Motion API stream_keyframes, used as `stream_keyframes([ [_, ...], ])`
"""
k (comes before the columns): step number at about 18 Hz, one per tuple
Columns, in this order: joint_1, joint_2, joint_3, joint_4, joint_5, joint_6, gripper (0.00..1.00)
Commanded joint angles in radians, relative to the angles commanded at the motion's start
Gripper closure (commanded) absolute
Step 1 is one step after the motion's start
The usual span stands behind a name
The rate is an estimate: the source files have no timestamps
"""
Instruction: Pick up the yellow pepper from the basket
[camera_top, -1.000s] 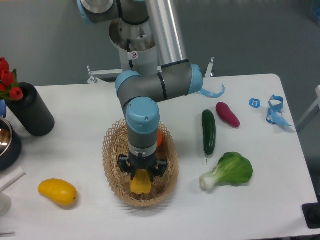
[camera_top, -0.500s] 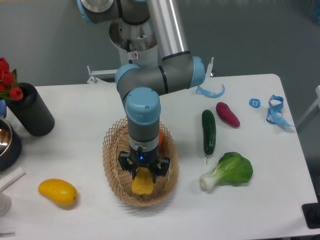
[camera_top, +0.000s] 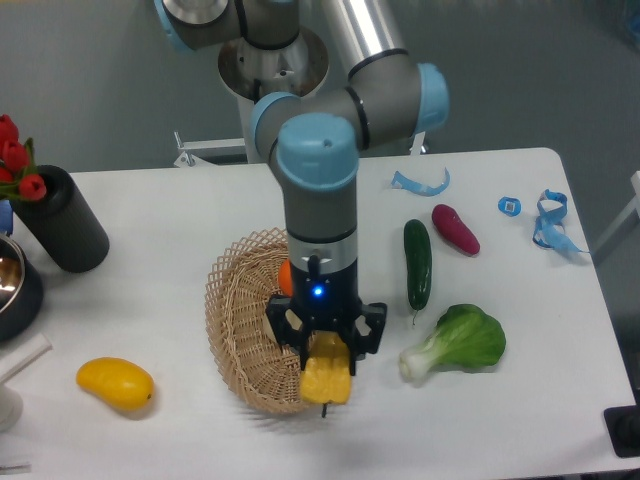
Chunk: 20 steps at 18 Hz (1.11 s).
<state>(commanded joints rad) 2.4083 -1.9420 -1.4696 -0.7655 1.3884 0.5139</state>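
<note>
The yellow pepper (camera_top: 326, 377) hangs below my gripper (camera_top: 326, 352), which is shut on its upper part. It is held above the right front rim of the woven wicker basket (camera_top: 240, 310), lifted out of the basket's bowl. An orange item (camera_top: 286, 278) still lies inside the basket, mostly hidden behind my wrist. The arm reaches down from the back of the table.
A smooth yellow mango-like fruit (camera_top: 115, 384) lies front left. A cucumber (camera_top: 417, 263), a purple vegetable (camera_top: 455, 228) and a bok choy (camera_top: 457, 342) lie to the right. A black cylinder (camera_top: 60, 220) with red tulips stands at left beside a metal bowl (camera_top: 12, 285).
The gripper has risen and moved right with the yellow pepper, carrying it from the basket's middle to above its right front rim.
</note>
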Motion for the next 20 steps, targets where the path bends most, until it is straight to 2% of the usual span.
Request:
stream_keyframes([
  [20,0.025,0.008,0.009,-0.002,-0.02,0.012,0.67],
])
